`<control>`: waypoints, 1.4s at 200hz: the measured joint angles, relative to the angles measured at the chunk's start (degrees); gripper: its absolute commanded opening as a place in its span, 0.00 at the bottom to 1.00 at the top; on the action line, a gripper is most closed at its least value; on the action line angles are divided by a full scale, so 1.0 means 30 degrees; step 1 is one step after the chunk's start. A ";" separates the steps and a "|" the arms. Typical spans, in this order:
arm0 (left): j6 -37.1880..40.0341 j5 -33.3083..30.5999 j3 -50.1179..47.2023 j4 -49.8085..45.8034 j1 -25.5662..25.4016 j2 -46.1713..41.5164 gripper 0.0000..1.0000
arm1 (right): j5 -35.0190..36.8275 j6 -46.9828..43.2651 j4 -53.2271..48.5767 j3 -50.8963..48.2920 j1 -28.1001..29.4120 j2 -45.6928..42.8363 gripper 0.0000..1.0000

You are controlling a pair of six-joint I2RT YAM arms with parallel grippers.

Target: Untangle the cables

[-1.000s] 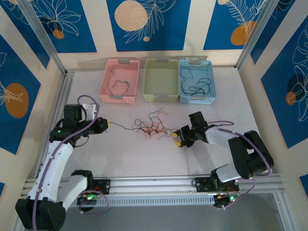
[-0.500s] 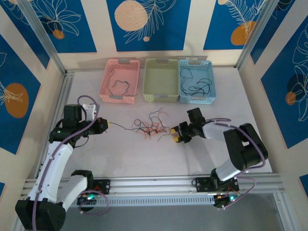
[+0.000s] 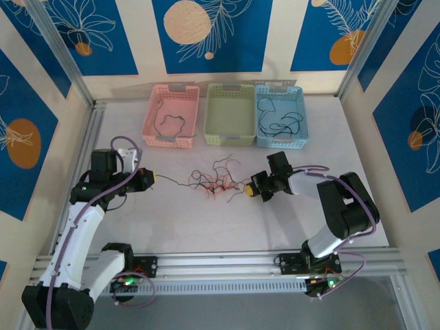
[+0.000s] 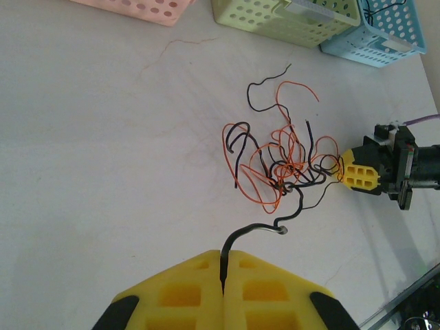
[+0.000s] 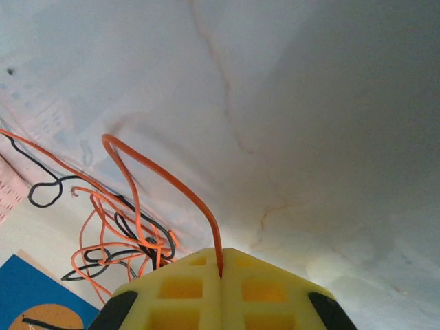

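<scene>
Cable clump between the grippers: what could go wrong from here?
1. The left gripper is shut on a black cable and the right gripper on an orange cable. Both cables run into the same clump, so pulling apart may tighten it rather than free a strand.
2. Each thin strand is pinched at the very tip of the jaws, so it could slip out under tension.

Small tangle of thin black and orange bendy wires (image 3: 218,182) lies flat, middle of white bench (image 3: 206,227). One black wire (image 4: 254,227) sticks out left, end pinched in left hand (image 4: 223,265). One orange wire (image 5: 180,187) arches up, end pinched in right hand (image 5: 220,268). Loose squiggly black strand (image 3: 168,122) in pink basket (image 3: 152,117). Another black strand (image 3: 278,124) in blue basket (image 3: 302,120).
</scene>
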 measured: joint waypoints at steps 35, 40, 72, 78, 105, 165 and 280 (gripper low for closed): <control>0.0007 -0.0408 0.0007 -0.0095 0.0000 -0.0138 0.00 | 0.0474 -0.1851 -0.1370 -0.0109 -0.2142 -0.1931 0.00; 0.0007 -0.0503 0.0007 -0.0131 0.0000 -0.0219 0.00 | 0.0525 -0.2142 -0.1603 -0.0109 -0.2557 -0.2346 0.00; 0.0000 -0.1916 0.0015 -0.0481 0.0000 -0.1035 0.00 | 0.1005 -0.4794 -0.3432 -0.0087 -0.6965 -0.4794 0.00; 0.0000 -0.2288 0.0029 -0.0597 0.0007 -0.1268 0.00 | 0.1093 -0.5282 -0.3789 -0.0080 -0.7919 -0.5093 0.00; 0.0000 -0.4364 0.0117 -0.1122 0.0423 -0.2943 0.00 | 0.1508 -0.7264 -0.5479 -0.0051 -1.1613 -0.6149 0.00; 0.0000 -0.7512 0.0532 -0.1741 0.1501 -0.5530 0.00 | 0.2018 -0.9442 -0.7293 -0.0051 -1.5336 -0.7053 0.00; -0.0364 -1.0426 0.0852 -0.2295 0.2280 -0.7249 0.00 | 0.2164 -1.0513 -0.7956 0.0576 -1.8316 -0.7344 0.00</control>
